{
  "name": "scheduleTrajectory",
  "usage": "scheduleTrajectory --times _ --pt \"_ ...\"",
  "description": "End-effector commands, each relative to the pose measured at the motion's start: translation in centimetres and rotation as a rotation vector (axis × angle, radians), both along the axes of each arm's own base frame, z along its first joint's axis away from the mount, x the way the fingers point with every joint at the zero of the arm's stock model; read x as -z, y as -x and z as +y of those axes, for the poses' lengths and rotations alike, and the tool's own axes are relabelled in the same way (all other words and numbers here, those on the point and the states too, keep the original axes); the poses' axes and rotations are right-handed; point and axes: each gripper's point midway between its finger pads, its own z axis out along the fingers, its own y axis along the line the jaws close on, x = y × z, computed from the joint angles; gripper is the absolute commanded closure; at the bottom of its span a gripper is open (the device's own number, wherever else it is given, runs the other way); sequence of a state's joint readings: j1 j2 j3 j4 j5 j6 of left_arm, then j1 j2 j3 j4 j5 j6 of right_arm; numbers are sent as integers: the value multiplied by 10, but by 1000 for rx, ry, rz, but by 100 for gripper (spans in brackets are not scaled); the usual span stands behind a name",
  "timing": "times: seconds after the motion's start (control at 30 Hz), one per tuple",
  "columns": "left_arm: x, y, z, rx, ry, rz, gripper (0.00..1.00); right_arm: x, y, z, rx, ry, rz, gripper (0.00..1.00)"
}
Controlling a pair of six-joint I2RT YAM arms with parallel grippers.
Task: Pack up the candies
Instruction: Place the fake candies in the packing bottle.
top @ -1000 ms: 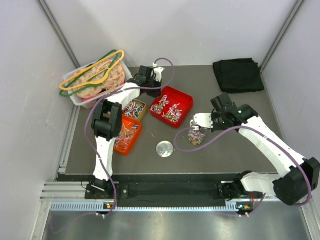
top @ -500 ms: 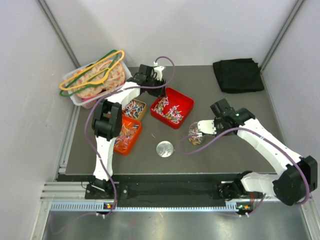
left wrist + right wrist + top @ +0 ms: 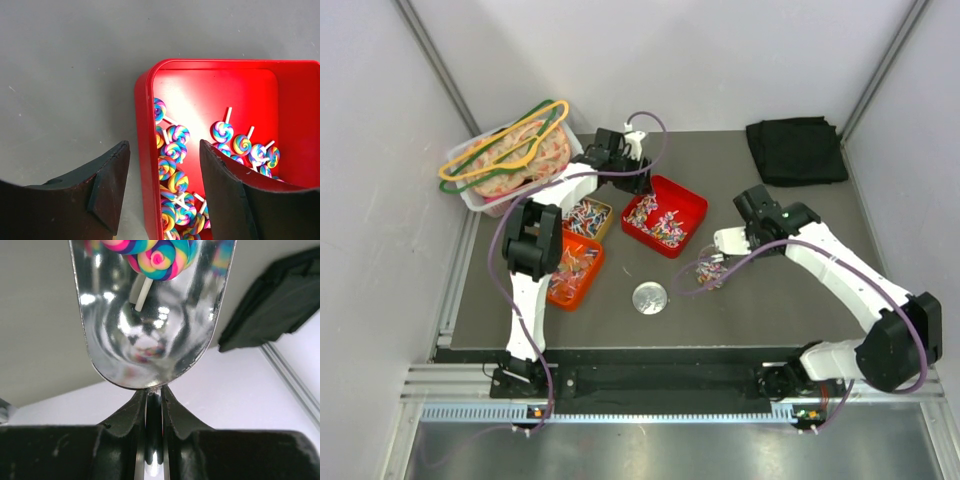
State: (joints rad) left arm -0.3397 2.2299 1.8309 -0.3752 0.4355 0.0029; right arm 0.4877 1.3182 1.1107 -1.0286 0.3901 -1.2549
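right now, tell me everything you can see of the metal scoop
The scoop is polished, mirror-bright metal: a deep rounded bowl narrowing to a thin handle. The right gripper is shut on that handle, pinching it from both sides. Rainbow-swirl candies on white sticks lie at the bowl's far end. From above it sits low over the grey table, right of the red tray; whether it touches the table is unclear.
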Motion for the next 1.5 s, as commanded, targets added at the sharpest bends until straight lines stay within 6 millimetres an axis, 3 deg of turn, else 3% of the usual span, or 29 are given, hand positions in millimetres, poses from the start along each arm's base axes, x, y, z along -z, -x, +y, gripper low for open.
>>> scheduleTrajectory --times 0.0,0.47,0.83,1.07,1.47 --pt "-58 -8 1 7 57 -111 37 -37 -19 -1 -18 51 -107 100" --pt "-61 -11 9 -12 53 -123 37 -27 -1 5 -88 162 -91 100" --pt "-63 -9 11 -14 48 -130 37 -37 -13 9 -151 302 -152 100" --pt "-64 -7 14 -18 41 -135 37 -52 -18 26 -219 379 -190 100" --pt "-66 -6 23 -29 39 -144 37 -54 -23 42 -288 517 -235 100"
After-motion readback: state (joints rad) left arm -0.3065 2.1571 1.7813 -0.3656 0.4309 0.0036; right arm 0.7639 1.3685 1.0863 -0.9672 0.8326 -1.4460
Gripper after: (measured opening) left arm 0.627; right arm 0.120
